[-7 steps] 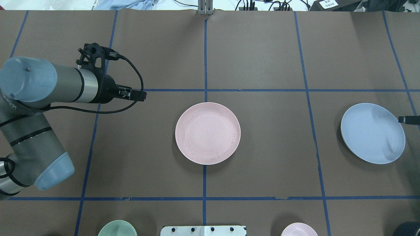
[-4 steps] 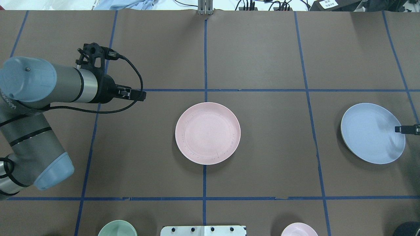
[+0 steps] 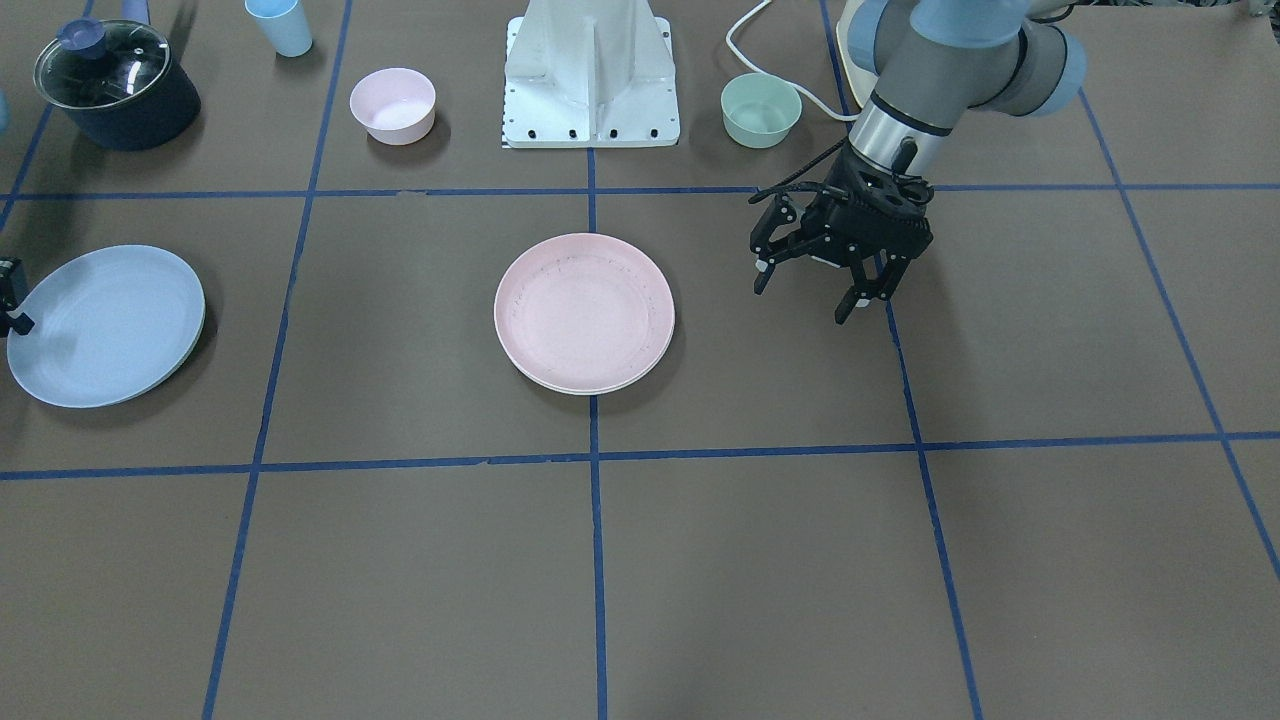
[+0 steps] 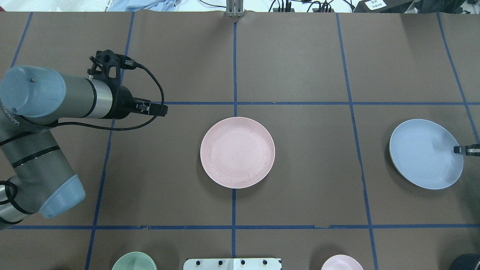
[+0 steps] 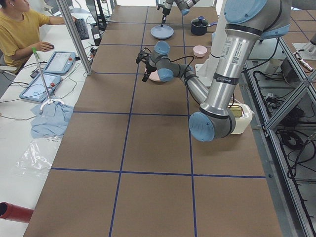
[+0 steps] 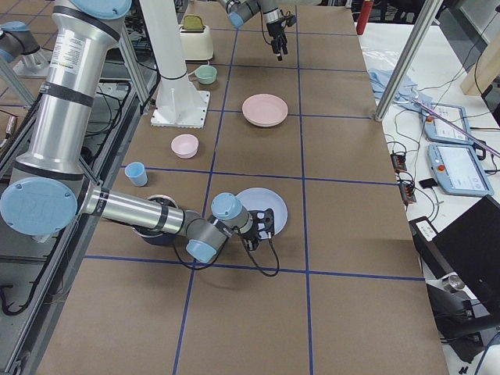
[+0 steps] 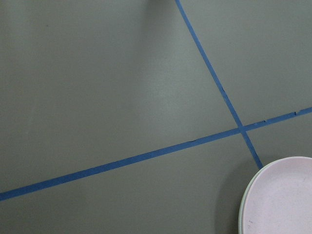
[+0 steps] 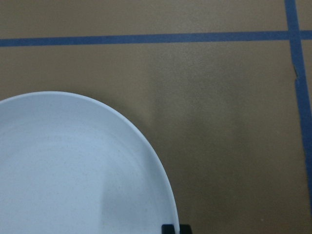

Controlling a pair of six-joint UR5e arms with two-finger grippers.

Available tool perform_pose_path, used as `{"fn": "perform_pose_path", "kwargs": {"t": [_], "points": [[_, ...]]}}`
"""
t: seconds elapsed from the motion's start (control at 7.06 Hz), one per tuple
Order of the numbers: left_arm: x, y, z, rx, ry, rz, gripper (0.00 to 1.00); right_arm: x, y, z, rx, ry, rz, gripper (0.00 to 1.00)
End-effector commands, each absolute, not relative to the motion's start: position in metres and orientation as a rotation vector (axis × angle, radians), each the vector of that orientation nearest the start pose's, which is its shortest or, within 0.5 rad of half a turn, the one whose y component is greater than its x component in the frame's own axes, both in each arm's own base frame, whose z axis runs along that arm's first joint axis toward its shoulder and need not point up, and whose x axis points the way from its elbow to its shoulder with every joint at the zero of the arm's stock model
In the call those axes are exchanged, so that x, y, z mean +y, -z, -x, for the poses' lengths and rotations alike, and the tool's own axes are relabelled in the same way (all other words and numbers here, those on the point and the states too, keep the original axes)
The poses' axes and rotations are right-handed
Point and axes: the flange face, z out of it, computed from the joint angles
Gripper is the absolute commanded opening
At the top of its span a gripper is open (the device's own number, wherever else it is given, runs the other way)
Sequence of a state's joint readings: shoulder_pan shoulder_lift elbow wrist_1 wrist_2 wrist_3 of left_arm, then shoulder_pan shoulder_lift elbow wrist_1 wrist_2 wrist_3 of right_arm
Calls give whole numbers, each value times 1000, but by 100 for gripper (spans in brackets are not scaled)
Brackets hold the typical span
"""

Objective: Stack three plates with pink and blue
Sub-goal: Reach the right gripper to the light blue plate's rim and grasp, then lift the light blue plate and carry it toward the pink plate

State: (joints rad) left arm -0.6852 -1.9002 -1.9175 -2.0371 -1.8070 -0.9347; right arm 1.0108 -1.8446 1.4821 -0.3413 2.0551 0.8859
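Counter (image 4: 300,60) covered with brown paper and divided into cells by blue tape. At the centre, on a tape line, the pink plate (image 4: 237,152) is stacked on the cream-white plate (image 3: 585,391). The blue plate (image 4: 423,153) lies well apart, near the counter's right end. Its outer rim is pinched by the right gripper (image 4: 464,150). The left gripper (image 4: 161,109) is held over bare paper, apart from the stack, wide open. A pink bowl (image 3: 392,105), a mint-green bowl (image 3: 760,110) and a lidded pot (image 3: 115,85) are ranged along the robot's edge.
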Motion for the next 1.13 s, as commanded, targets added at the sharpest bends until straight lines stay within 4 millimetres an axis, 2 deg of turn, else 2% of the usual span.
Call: {"fn": "perform_pose_path", "kwargs": {"t": [0.0,0.14,0.42,0.71,0.85,0.99], "points": [[-447,-269,-374,1026,-91,-530,100,-384,-641,142,-984,-57,-373,0],[-447,-269,-374,1027,-91,-531,100,-405,-620,150,-1029,-90,-384,0],[-447,-269,-375,1027,-93,-530,100,-470,-541,190,-1155,-204,-388,0],[-445,-269,-377,1038,-71,-512,100,-491,-462,256,-1238,-170,-376,0],[-445,-270,-378,1037,-71,-513,100,-475,-409,300,-1250,-180,-340,0],[-446,-271,-378,1036,-71,-513,100,-438,-350,344,-1195,-222,-313,0]]}}
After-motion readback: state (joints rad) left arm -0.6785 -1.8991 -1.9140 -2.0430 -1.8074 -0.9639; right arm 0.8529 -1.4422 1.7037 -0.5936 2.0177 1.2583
